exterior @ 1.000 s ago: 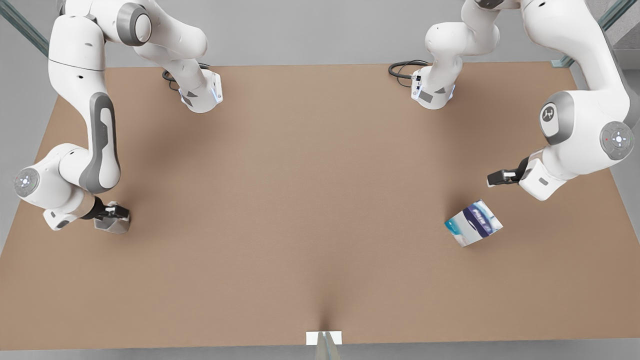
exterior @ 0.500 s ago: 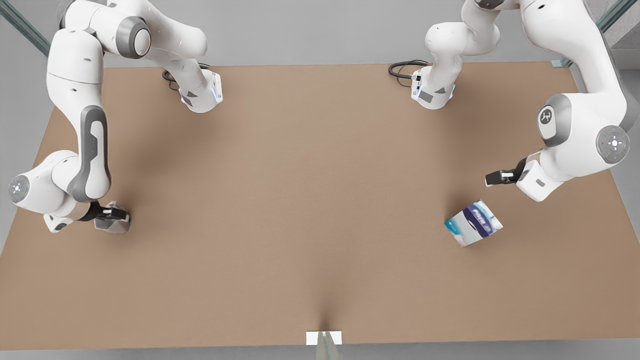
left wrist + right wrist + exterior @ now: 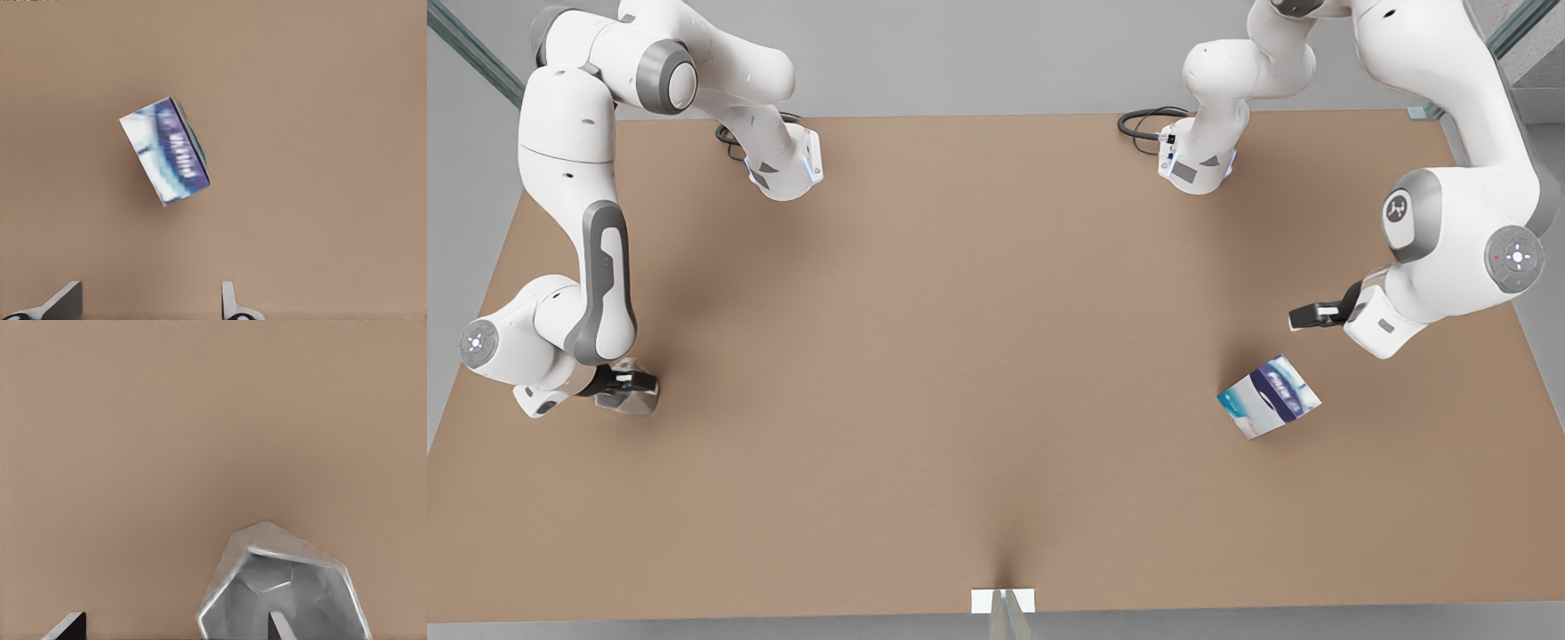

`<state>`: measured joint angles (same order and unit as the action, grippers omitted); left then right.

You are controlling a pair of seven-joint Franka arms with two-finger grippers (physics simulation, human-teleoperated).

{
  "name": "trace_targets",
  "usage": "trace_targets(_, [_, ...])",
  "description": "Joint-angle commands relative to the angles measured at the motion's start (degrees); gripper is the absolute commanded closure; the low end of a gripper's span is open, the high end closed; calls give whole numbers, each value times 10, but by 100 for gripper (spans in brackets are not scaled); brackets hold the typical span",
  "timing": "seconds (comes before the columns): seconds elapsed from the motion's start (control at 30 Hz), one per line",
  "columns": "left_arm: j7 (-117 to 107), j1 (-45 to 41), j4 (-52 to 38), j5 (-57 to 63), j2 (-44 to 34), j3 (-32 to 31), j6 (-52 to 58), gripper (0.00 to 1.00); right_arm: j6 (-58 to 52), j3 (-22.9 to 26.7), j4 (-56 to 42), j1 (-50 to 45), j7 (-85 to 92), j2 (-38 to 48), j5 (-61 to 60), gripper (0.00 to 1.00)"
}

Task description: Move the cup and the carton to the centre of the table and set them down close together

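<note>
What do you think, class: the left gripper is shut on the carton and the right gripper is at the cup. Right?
No. The left wrist view shows the left gripper open, apart from the carton; the right gripper is at the cup.

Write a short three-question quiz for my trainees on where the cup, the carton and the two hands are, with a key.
1. True or false: the carton lies at the centre of the table.
2. The right hand is at: A. the cup; B. the carton; C. the bare middle of the table.
3. Fill in: the left hand, near the carton but not touching it, has its fingers ____.
Key: 1 false, it lies toward the front view's right side; 2 A; 3 open.
</note>
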<state>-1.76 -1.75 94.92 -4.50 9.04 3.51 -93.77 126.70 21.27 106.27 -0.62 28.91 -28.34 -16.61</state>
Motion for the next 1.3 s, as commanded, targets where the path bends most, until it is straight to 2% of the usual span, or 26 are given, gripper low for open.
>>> trace_targets(0.0, [0, 1, 0, 0, 0, 0, 0, 0, 3, 0, 3, 0, 2, -1, 0, 0])
trace_targets(0.37, [0, 0, 1, 0, 17, 11, -1, 0, -18, 1, 21, -3, -5, -2, 5, 0])
trace_targets(0.57, [0, 0, 0, 0, 18, 11, -2, 0, 14, 0, 22, -8, -6, -30, 9, 0])
trace_targets(0.73, [0, 0, -1, 0, 17, 12, -4, 0, 0, -1, 5, -10, -164, -42, 22, 0])
trace_targets(0.77, [0, 1, -1, 0, 17, 12, -6, 0, 0, -4, 5, -10, -217, -42, 39, 7])
trace_targets(0.83, [0, 1, -1, 0, 17, 12, -7, 0, 16, -7, 6, -10, -250, -44, 63, 36])
trace_targets(0.87, [0, 0, -1, 0, 18, 12, -8, 0, 31, -8, 6, -10, -250, -48, 63, 54])
trace_targets(0.9, [0, 1, -1, 0, 19, 12, -8, 0, 38, -7, 6, -10, -248, -53, 63, 68])
trace_targets(0.93, [0, 0, -1, 0, 20, 12, -9, 0, 40, -7, 7, -10, -243, -55, 64, 75])
trace_targets(0.97, [0, 0, -1, 0, 20, 12, -9, 0, 42, -8, 5, -11, -236, -56, 101, 79])
trace_targets(1.27, [0, 1, -1, 1, 20, 12, -10, 0, 21, -7, 3, -10, -221, -50, 104, 79])
